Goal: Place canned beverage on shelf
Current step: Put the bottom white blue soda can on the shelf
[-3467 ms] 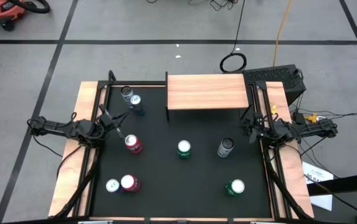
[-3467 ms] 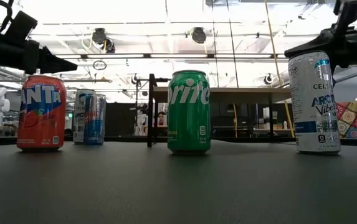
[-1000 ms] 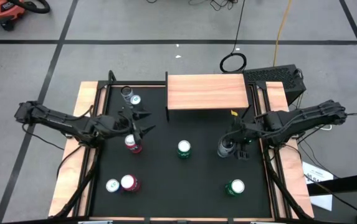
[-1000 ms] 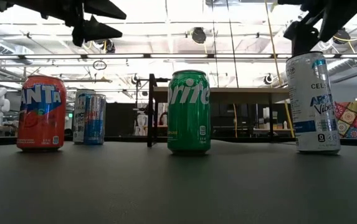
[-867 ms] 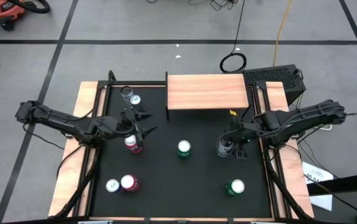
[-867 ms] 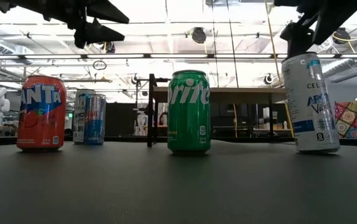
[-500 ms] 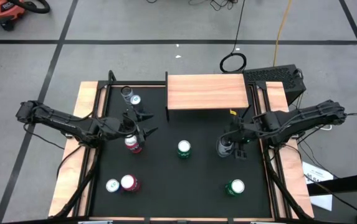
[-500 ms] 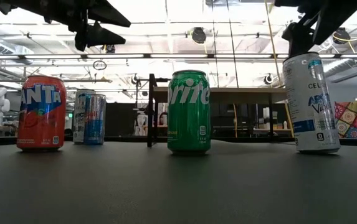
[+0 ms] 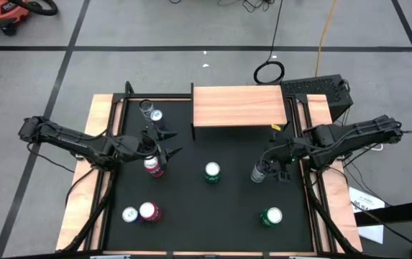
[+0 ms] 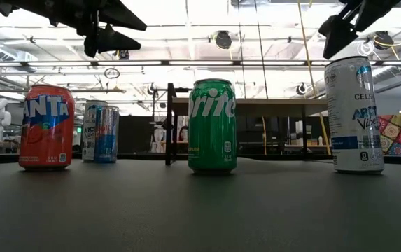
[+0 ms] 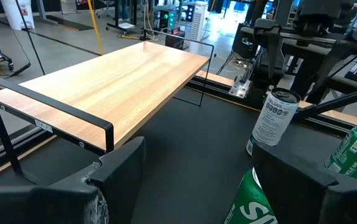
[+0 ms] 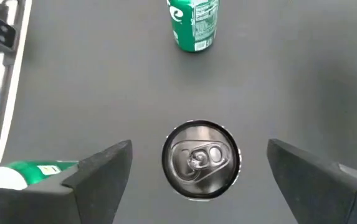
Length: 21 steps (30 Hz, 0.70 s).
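A tall silver can (image 9: 258,173) stands upright on the black table at the right. My right gripper (image 12: 203,180) hangs open above it and points down. Its fingers stand on either side of the can's top (image 12: 201,158), and in the low view they are clear of it (image 10: 336,31). My left gripper (image 9: 166,144) is open and held level above the red Fanta can (image 9: 153,166), touching nothing. Its wrist view looks toward the shelf (image 11: 116,81). The shelf (image 9: 239,106), a light wood plank on thin black legs, stands at the table's far edge.
A green Sprite can (image 9: 212,171) stands mid-table and another green can (image 9: 271,216) at the near right. A red can and a white can (image 9: 139,213) stand at the near left. Two slim cans (image 9: 150,115) are at the far left. Wooden rails (image 9: 83,194) line the table's sides.
My right gripper was down at the silver can's top, and the can leaned slightly. The gripper has since gone up clear of it, and the can stands upright again. My left gripper has opened and is above the red can.
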Motion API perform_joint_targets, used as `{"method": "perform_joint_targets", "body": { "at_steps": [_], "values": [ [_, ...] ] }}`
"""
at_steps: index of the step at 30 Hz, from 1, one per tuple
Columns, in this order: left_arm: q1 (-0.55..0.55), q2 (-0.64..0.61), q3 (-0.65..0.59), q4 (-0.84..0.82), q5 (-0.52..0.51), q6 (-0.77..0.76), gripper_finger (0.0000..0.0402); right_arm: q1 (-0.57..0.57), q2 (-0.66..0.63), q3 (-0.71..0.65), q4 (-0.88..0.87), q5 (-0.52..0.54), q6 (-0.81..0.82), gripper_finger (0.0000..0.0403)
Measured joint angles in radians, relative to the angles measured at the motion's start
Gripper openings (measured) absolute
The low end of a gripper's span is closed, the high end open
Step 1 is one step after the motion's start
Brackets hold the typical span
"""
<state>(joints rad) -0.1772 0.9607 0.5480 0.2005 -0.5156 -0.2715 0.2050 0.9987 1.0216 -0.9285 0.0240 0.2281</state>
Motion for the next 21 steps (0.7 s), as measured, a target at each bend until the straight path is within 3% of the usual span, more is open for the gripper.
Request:
{"method": "perform_joint_targets", "body": {
  "at_steps": [9,21],
  "values": [
    [0.0,0.002,0.0,-0.001,0.0,0.042,0.0295,0.0,0.104,0.0,-0.002,-0.051,-0.098,0.0361],
    [0.0,0.002,0.0,-0.011,0.0,0.042,0.0295,-0.002,0.175,0.002,-0.03,-0.01,-0.118,0.034]
  ]
}}
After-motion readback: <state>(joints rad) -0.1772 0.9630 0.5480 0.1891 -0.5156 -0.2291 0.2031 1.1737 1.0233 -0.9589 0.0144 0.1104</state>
